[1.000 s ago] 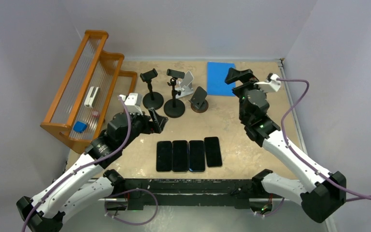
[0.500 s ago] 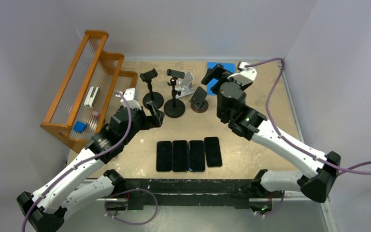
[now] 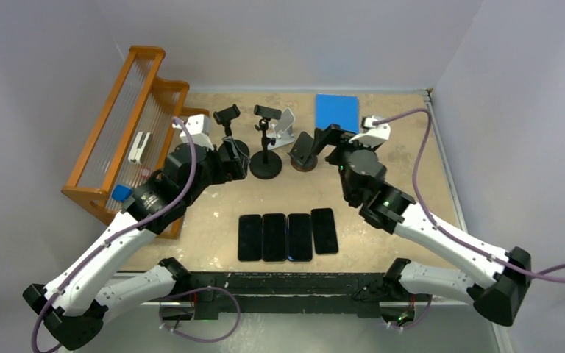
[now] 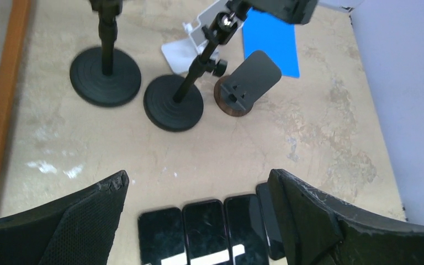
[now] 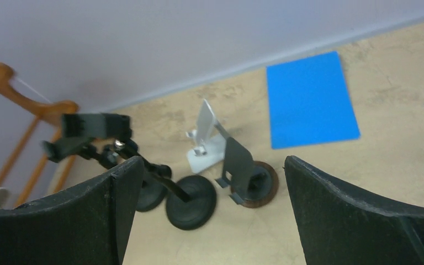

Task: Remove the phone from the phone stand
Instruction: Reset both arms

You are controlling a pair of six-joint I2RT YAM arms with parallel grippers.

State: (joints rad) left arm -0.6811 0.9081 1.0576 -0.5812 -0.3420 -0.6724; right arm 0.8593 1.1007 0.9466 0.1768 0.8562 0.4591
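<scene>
While the left end effector (image 4: 199, 176) and right end effector (image 5: 214, 161) stand open and empty, they should avoid knocking the upper-centre phone stands (image 3: 265, 168).

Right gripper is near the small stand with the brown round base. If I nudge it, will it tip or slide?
Probably slides rather than tips: the brown-base stand sits low on a disc nearly as wide as its plate. The tilted plate is its highest part, so a push there might rock it.
</scene>
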